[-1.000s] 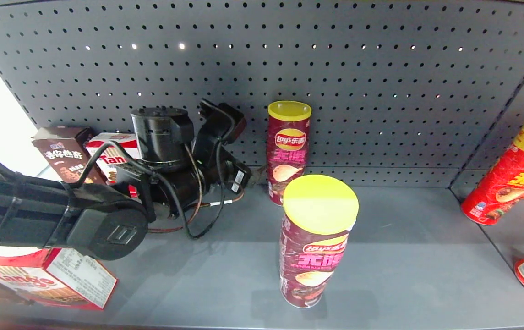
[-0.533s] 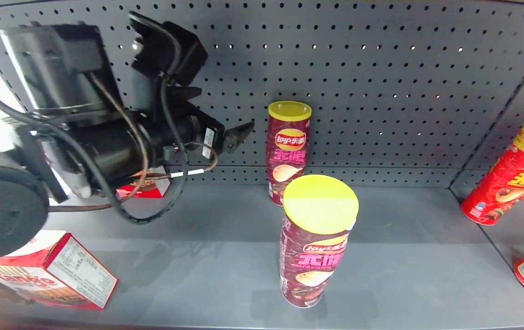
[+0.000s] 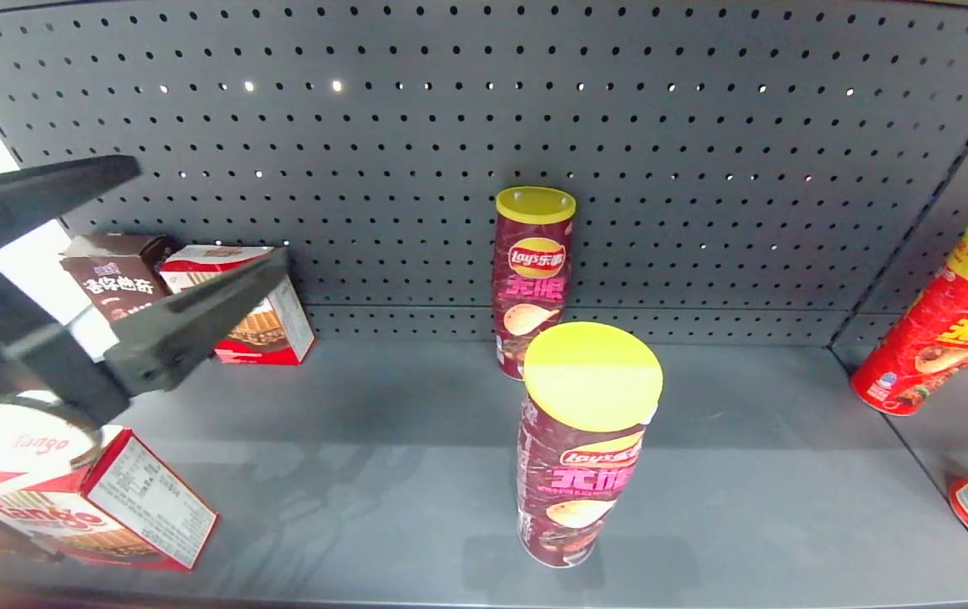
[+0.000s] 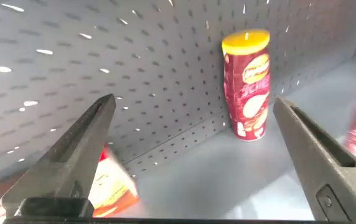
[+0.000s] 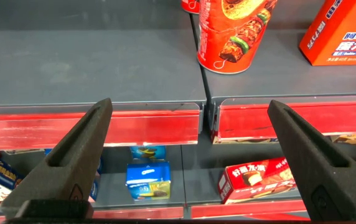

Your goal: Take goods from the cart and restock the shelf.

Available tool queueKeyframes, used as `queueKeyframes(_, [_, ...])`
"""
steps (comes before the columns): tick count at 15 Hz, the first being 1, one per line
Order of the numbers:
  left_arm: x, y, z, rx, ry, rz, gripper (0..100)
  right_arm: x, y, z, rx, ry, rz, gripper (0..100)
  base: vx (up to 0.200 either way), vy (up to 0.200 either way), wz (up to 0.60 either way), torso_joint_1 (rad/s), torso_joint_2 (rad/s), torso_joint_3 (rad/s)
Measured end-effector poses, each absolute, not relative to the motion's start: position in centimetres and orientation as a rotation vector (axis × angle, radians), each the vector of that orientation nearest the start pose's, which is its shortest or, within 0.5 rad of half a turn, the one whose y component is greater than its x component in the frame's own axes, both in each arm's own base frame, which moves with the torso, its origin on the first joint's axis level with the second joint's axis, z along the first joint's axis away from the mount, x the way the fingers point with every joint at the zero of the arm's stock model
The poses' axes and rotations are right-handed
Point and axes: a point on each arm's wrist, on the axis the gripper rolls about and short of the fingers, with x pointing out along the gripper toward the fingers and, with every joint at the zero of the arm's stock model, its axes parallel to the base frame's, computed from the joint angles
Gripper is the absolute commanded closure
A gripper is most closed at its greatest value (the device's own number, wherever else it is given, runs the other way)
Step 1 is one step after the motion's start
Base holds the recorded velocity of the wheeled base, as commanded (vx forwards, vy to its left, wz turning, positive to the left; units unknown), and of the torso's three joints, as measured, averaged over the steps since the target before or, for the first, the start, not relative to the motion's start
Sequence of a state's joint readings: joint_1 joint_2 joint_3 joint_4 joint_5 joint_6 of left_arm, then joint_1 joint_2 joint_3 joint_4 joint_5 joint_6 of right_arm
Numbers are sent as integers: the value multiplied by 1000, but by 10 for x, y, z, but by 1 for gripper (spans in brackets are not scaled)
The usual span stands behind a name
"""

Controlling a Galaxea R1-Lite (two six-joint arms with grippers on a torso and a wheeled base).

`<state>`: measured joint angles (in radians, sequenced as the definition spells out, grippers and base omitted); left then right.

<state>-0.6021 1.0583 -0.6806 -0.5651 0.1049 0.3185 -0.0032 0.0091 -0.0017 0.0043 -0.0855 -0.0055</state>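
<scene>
Now that the left gripper has drawn back, spread and empty, the far maroon yellow-lidded crisp tube stands released at the rear of the grey metal shelf; this placement is judged complete.

On the grey metal shelf board, the near maroon yellow-lidded crisp tube stands mid-shelf, with the far maroon yellow-lidded crisp tube behind it. At the back left sit a brown cardboard box and a red-and-white wafer box. A second wafer carton lies front left, beneath my left gripper. A red crisp tube sits far right.
</scene>
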Motion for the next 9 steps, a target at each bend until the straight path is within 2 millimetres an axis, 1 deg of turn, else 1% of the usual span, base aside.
queueKeyframes(2, [84, -53, 283, 228, -302, -438, 0, -22, -2, 76, -6, 12, -89, 0, 0, 0, 0, 0, 0, 0])
queueKeyframes(4, [49, -25, 270, 214, -329, -358, 0, -22, -2, 76, -6, 12, -89, 0, 0, 0, 0, 0, 0, 0])
queueKeyframes(6, [21, -6, 243, 192, -334, -234, 0, -22, -2, 76, -6, 12, -89, 0, 0, 0, 0, 0, 0, 0])
queueKeyframes(7, [8, 0, 227, 180, -335, -154, 0, -22, -2, 76, -6, 12, -89, 0, 0, 0, 0, 0, 0, 0])
queueKeyframes(8, [-2, 1, 209, 168, -336, -97, 0, -22, -2, 76, -6, 12, -89, 0, 0, 0, 0, 0, 0, 0])
queueKeyframes(9, [-9, 1, 194, 155, -335, -87, 0, -22, -2, 76, -6, 12, -89, 0, 0, 0, 0, 0, 0, 0])
